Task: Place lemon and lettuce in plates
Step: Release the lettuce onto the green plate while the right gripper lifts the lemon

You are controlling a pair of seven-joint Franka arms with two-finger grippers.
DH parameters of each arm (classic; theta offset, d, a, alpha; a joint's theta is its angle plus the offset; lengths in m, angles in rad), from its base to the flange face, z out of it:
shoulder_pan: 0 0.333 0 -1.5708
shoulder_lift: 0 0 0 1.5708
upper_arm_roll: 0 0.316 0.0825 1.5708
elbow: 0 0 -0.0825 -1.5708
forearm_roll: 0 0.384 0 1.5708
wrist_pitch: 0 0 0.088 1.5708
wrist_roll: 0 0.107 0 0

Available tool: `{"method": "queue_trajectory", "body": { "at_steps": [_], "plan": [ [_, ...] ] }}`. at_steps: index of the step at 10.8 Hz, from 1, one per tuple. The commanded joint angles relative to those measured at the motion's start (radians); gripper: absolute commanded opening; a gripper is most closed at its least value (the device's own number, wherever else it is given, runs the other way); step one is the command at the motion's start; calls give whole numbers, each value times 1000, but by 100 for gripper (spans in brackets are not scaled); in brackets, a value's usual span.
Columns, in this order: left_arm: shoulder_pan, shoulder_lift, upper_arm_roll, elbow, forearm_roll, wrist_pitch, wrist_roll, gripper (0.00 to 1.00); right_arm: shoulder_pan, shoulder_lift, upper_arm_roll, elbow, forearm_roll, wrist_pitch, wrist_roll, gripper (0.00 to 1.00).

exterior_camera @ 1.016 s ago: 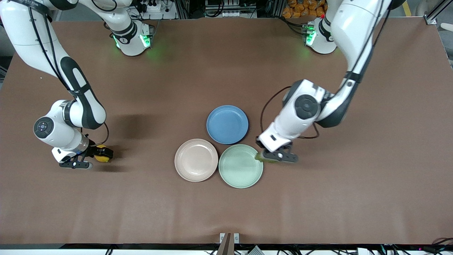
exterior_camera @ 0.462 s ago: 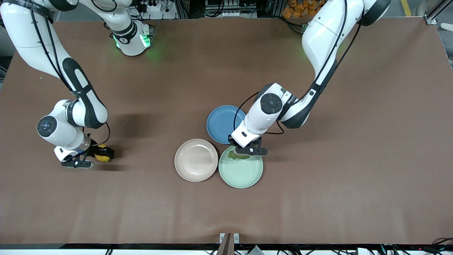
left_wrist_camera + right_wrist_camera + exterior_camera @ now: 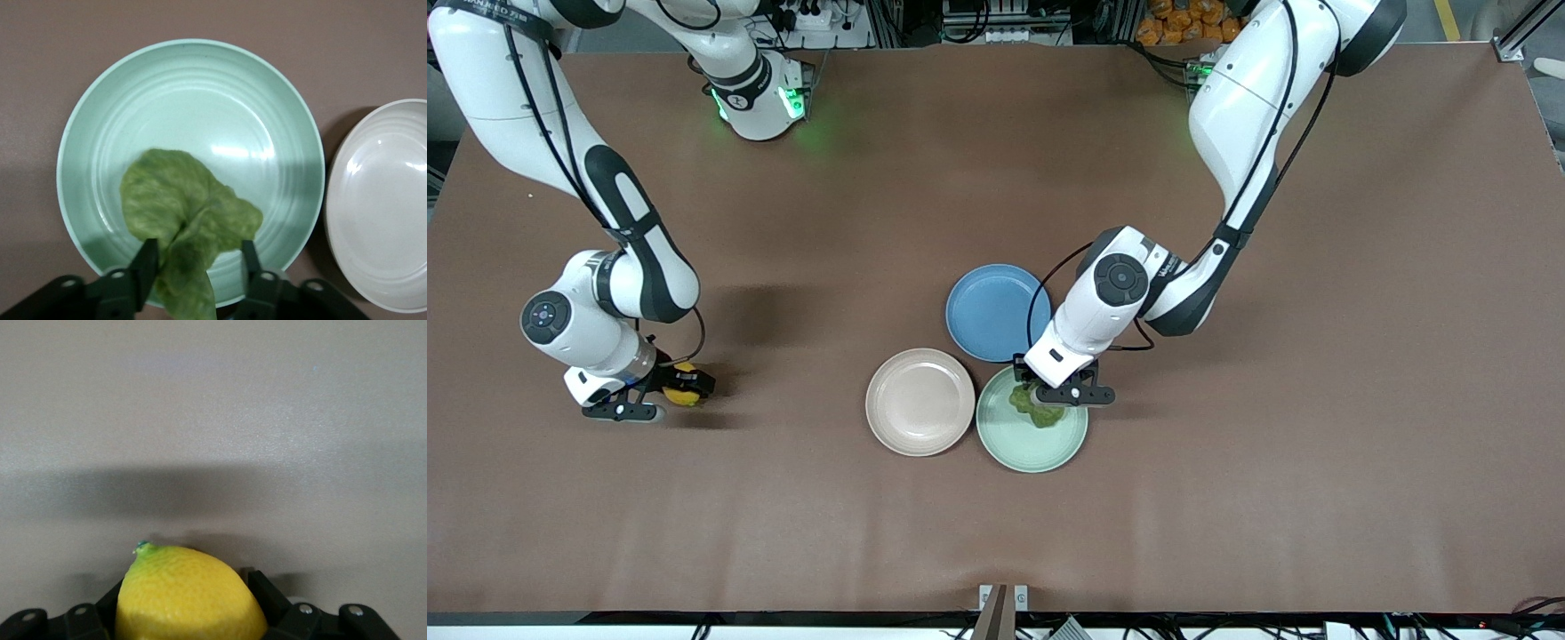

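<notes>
While my left gripper (image 3: 197,280) hangs over the round mint green plate (image 3: 1005,440) with fingers parted, seemingly loose around the wrinkly green lettuce leaf (image 3: 183,220) lying in it, my right gripper (image 3: 660,397) clamps the oval yellow lemon (image 3: 190,597) on the brown table (image 3: 1227,498).

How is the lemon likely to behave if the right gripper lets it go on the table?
The lemon looks oval and rounded, so it would probably roll rather than stay put. Its skin looks smooth and slightly glossy, so it may slip between the fingers of the right gripper, which are shut on it. It seems firm; the grip shows no visible dent.
</notes>
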Motion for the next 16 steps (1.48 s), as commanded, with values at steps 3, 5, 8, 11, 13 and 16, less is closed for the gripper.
{"method": "queue_trajectory", "body": {
  "at_steps": [3, 5, 8, 11, 13, 16],
  "plan": [
    [13, -84, 12, 20, 44, -1, -17, 100, -1, -10, 8, 46, 13, -86, -6, 57],
    [21, -149, 42, 19, 53, -61, -17, 100, 1, -12, 8, 83, 13, -149, 3, 57],
    [56, -259, 68, 13, 102, -235, 27, 100, 1, -16, 9, 103, 16, -173, 4, 54],
    [145, -382, 68, 17, 125, -453, 202, 100, 28, -18, 10, 169, 59, -285, 68, 54],
    [218, -460, 67, 19, 124, -578, 276, 100, 102, -18, 8, 195, 59, -290, 211, 54],
    [321, -549, 65, 19, 110, -722, 388, 100, 200, -13, 6, 219, 58, -290, 410, 54]
  ]
}}
